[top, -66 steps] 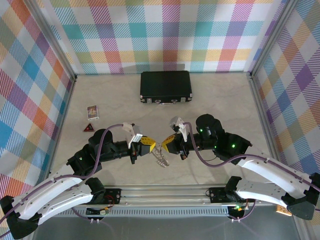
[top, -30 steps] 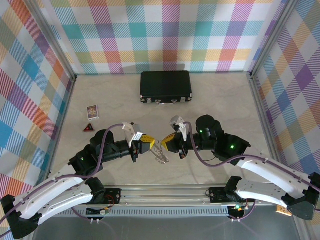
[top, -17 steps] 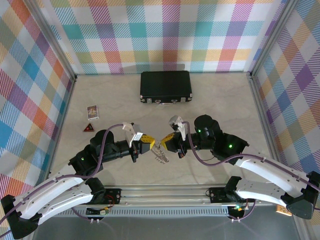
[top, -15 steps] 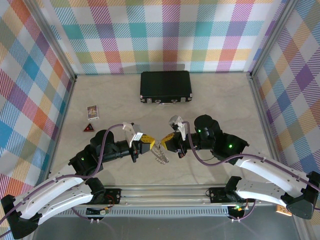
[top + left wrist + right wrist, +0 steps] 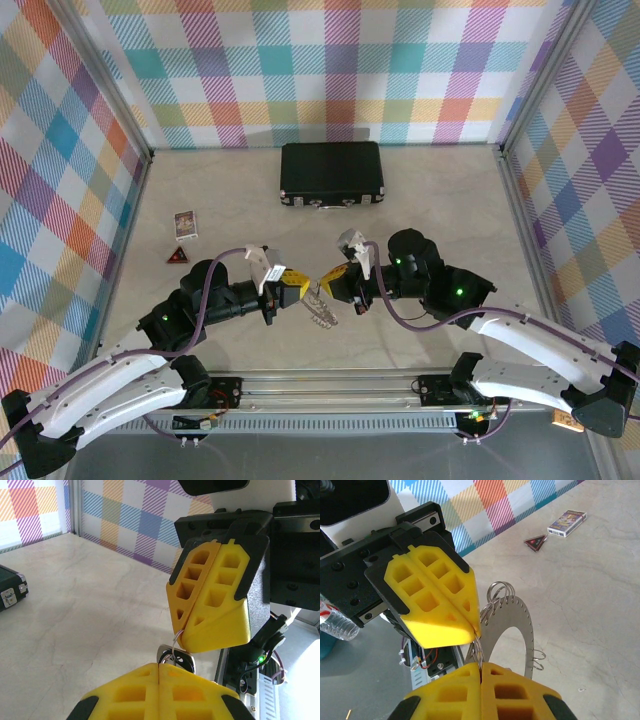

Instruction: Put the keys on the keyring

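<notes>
Left fingers (image 5: 131, 694): the yellow honeycombed pads of the left gripper (image 5: 297, 293) are pressing together, pinching the rim of the flat round silvery metal wreath of keys (image 5: 520, 615).
Right fingers (image 5: 512, 692): the pads of the right gripper (image 5: 333, 284) are likewise lying closed, with a thin edge of the wreath of keys emerging from their seam.
Keys: they are hanging between the two tips, clear of the marbled beige table (image 5: 430, 200).
Keyring: a thin silvery wire loop (image 5: 176, 639) is sitting where the tips are meeting; whether it is the keyring I cannot tell.
Risk, slip: both grips are biting thin metal near its rim, so any twist is likely to be levering the wreath out and dropping it.
Risk, collision: the tips are almost touching, so closing in further is risking the pads butting and knocking the loop off line.
Risk, strain: arms pulling apart while both are clamping could be bending the wire.
Change: against two seconds back, the tips are standing about as close together and the wreath is hanging about as high; both pairs are staying closed.
</notes>
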{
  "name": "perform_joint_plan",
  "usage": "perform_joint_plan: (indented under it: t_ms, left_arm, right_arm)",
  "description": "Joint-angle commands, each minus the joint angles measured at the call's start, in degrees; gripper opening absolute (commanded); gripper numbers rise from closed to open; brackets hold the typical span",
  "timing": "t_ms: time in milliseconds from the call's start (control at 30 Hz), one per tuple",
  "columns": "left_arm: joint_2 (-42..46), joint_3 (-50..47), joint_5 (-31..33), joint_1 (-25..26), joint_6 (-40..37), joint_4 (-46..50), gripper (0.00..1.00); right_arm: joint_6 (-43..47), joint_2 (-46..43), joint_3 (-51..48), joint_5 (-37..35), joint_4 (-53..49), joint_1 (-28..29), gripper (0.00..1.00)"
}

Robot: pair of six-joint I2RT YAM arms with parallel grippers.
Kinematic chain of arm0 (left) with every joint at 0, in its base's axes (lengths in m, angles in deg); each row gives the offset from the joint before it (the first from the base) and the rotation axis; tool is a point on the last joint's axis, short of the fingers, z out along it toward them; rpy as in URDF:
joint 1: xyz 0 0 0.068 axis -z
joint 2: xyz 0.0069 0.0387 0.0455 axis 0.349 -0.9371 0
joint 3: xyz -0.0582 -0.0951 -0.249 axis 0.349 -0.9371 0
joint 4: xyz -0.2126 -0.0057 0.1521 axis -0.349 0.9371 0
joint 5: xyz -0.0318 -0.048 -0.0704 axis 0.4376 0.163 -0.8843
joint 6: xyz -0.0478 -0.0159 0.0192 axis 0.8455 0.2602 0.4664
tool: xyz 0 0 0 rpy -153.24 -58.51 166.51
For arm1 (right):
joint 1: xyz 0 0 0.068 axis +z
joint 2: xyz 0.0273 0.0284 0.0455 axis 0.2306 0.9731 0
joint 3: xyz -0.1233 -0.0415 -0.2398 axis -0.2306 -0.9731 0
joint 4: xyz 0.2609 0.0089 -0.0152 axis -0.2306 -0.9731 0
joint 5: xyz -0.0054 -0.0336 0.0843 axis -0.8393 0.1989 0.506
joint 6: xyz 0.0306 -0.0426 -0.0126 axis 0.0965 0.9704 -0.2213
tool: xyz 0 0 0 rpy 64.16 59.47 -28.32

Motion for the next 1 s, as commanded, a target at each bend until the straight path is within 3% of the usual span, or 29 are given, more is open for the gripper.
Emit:
perform_joint_plan:
  t_ms: [0, 967]
  left_arm:
    - [0.77, -0.16, -0.13, 0.17, -0.4, -3.62, 0.0]
    - [0.97, 0.23, -0.09, 0.18, -0.77, -3.08, 0.0]
  right_arm:
    - [-0.29, 0.32, -0.08, -0.12, 2.2, 0.25, 0.0]
    - [-0.39, 0.7, -0.39, -0.74, 1.77, 0.29, 0.0]
